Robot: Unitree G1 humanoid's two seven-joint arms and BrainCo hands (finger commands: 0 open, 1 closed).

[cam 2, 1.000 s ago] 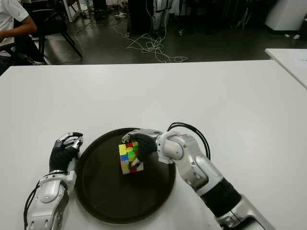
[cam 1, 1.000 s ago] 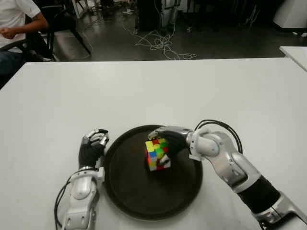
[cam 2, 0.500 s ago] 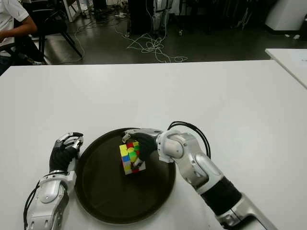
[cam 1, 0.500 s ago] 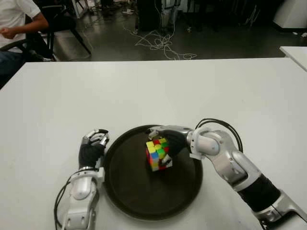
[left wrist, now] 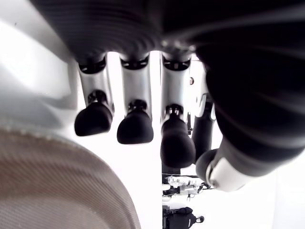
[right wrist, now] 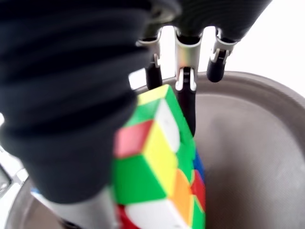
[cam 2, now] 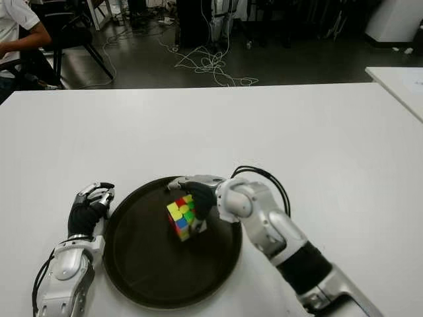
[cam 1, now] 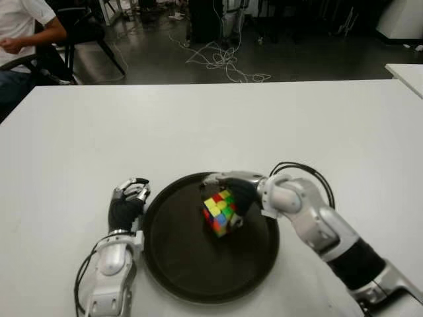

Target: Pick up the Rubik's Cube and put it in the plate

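Gripping the Rubik's Cube (cam 1: 221, 212), the right hand (cam 1: 232, 191) is holding it tilted just under its fingers, over the plate (cam 1: 178, 264); whether it touches is unclear. Beside the plate's left rim, the left hand (cam 1: 127, 201) is curling emptily.

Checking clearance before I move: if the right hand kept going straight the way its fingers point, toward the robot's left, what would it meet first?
Judging by the eye views, the right hand, over the plate beside the Rubik's Cube, would likely first meet the left hand by the plate's left rim; relative height is unclear.
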